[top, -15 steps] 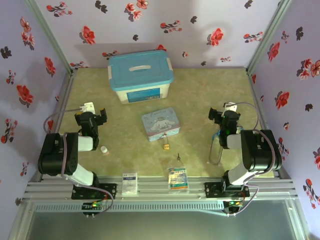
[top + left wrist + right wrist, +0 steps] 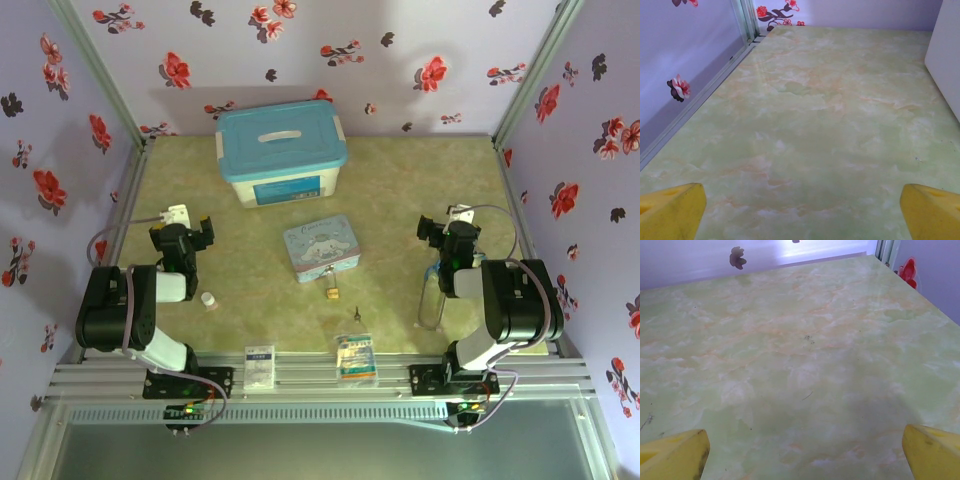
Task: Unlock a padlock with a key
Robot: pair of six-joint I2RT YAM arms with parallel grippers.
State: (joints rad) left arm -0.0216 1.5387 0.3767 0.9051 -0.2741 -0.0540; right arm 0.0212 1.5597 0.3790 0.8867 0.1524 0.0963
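Nothing has moved since the earlier frame; you see left gripper [image 2: 800, 212] and right gripper [image 2: 802, 452] spread wide over pale-green marbled tabletop [image 2: 420, 170], lilac floral walls [image 2: 470, 40] around.

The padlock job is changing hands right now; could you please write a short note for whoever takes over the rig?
The left hand is open and empty, above bare table on the left side.
The right hand is open and empty, above bare table on the right side.
The padlock lies on the table just in front of the light-blue tin.
The key lies loose, apart from the padlock, a little to its right and nearer the arms.
Done: nothing yet; neither thing is gripped.
Left: pick up the key, steady the padlock, insert, turn, free the shackle.
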